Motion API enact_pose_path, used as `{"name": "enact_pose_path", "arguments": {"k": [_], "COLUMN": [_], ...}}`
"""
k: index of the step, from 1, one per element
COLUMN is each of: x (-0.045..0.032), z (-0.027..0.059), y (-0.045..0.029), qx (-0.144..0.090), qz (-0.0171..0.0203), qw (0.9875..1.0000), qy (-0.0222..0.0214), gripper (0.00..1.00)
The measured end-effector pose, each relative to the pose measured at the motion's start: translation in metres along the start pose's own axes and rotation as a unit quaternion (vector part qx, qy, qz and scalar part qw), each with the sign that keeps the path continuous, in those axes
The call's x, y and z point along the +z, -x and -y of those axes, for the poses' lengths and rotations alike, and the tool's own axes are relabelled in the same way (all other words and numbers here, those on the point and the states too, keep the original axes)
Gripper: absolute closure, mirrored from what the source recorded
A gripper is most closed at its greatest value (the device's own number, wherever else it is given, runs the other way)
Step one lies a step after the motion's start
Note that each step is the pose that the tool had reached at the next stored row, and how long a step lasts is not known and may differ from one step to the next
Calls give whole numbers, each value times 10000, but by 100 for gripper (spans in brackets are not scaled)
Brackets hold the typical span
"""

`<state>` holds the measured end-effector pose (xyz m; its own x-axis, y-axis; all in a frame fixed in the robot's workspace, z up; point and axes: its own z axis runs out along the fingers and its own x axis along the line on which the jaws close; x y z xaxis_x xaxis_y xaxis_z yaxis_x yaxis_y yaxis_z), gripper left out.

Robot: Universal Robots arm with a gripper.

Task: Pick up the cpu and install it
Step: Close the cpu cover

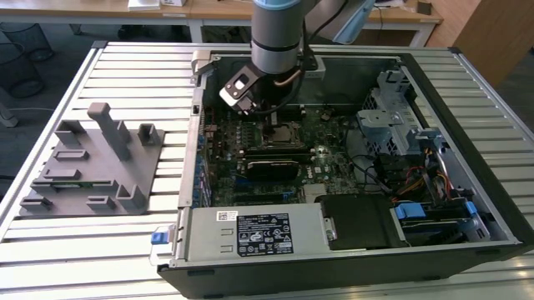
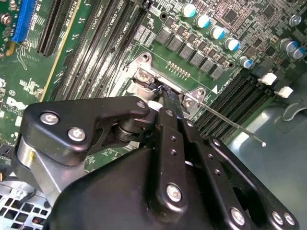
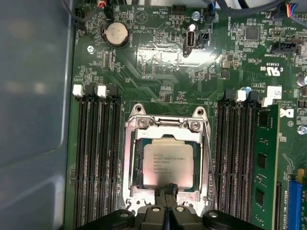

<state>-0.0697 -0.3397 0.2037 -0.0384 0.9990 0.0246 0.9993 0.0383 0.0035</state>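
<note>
Inside the socket frame (image 3: 130, 158) on the motherboard (image 3: 153, 72), the cpu (image 3: 168, 165) lies flat, metal top up, its edges square with the frame. The gripper (image 3: 166, 188) stands over one edge of the cpu, fingertips pinched together with nothing between them, touching that edge or just above it. Small print crosses the cpu's top.

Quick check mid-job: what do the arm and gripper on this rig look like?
The arm is a silver-grey tube with a pale blue joint cap and black band. A black-and-white box sits at its wrist, a tan cable looping beside it. The gripper is matte black linkage plates with silver screws, tapering to two narrow black fingers.
</note>
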Motion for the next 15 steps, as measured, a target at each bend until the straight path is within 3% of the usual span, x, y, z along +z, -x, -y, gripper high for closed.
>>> {"name": "enact_pose_path", "arguments": {"k": [8,15], "x": [52,-10], "z": [18,28], "y": [1,-2], "qx": [0,0], "qz": [1,0], "qw": [10000,10000], "qy": [0,0], "gripper": [89,89]}}
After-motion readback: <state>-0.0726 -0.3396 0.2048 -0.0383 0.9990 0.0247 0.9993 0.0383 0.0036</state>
